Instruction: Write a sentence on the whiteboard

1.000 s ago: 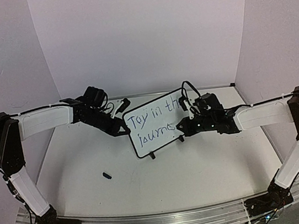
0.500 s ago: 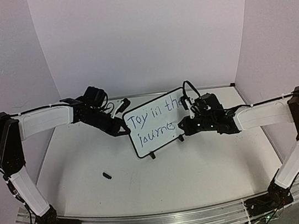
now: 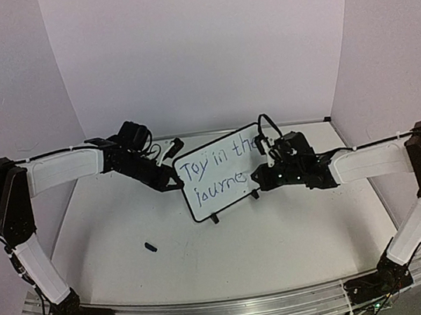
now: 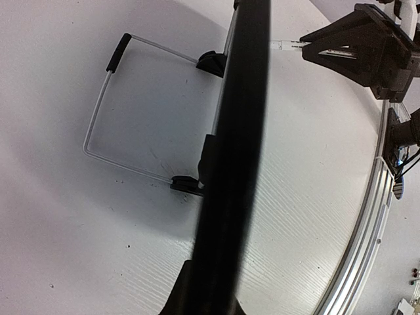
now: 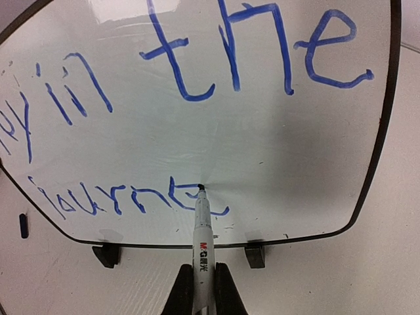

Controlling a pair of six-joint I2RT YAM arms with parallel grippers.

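The whiteboard stands tilted on two black feet mid-table, with the sentence in blue reading "Toy in the" over "journe". My left gripper is shut on the board's left edge; in the left wrist view that edge is a dark bar running out from between the jaws of the left gripper. My right gripper is shut on a white marker. The marker tip touches the whiteboard at the last letter of the lower line of the sentence.
A small dark marker cap lies on the table in front of the board, left of centre, and the cap also shows in the right wrist view. A wire stand props the board from behind. White walls close the back and sides.
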